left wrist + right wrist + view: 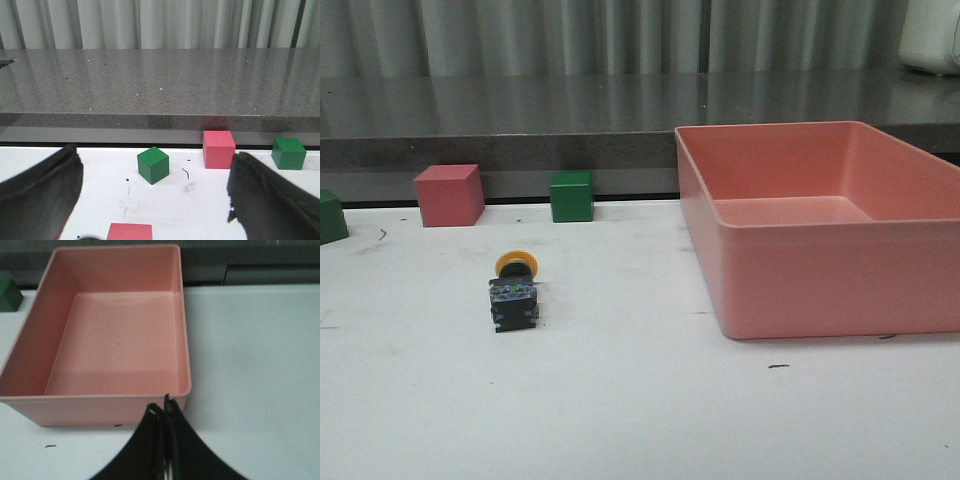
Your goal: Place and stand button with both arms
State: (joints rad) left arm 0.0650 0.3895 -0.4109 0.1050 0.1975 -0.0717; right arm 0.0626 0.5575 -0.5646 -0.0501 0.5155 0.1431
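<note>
The button (515, 292) lies on its side on the white table, left of the middle in the front view. Its yellow cap (517, 263) points to the back and its black body to the front. Neither arm shows in the front view. My left gripper (155, 172) is open and empty above the table, its black fingers (42, 192) wide apart. My right gripper (161, 407) is shut on nothing, just outside the near wall of the pink bin (100, 410). Only a bit of the button's black body shows in the left wrist view, beside the right finger, and none of it in the right wrist view.
The large pink bin (800, 290) stands at the right and is empty. A pink cube (449, 195) and a green cube (571, 196) sit at the table's back edge, another green cube (330, 217) at far left. A grey counter (520, 110) runs behind.
</note>
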